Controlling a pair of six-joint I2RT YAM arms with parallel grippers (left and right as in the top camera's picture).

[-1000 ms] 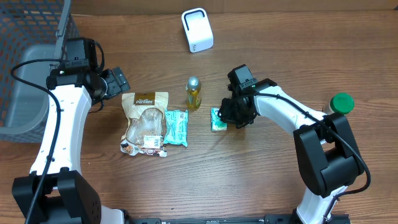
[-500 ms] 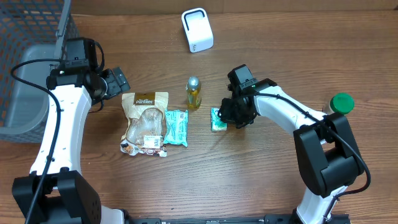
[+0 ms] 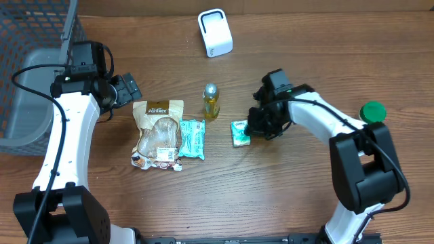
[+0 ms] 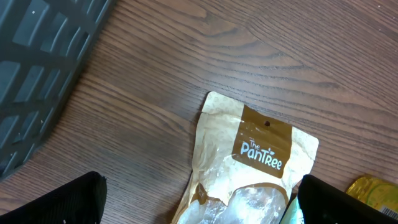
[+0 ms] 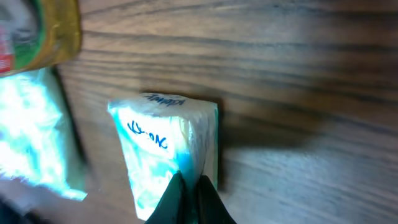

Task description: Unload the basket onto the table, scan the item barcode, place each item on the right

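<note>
The right hand (image 3: 252,129) is pinched fully shut on one edge of the small green-and-white plastic packet (image 3: 239,133), which sits on the wooden counter (image 3: 285,196) near its middle, just right of the yellow bottle with a silver cap (image 3: 211,100). The coming move turns on where the white box-shaped scanner (image 3: 215,32) stands. It is at the counter's far edge, well apart from the packet, farther out from the robot and somewhat to its left. The packet's long axis runs roughly near-to-far, so it already points loosely toward the scanner, with the hand gripping its right side. The left hand (image 3: 129,88) is spread wide with nothing in it, beside the grey mesh basket (image 3: 27,68) and just off the top of the brown-and-clear snack pouch (image 3: 158,125). Both hands lie about equally far from the scanner, but only the right one holds the item. The overhead view alone shows the scanner and the path to it. The right wrist view alone shows the fingers (image 5: 211,208) meeting on the packet's rim and blue print on its wrapper, though no barcode can be made out there. The left wrist view shows the pouch's printed top lying between that hand's parted fingers.
</note>
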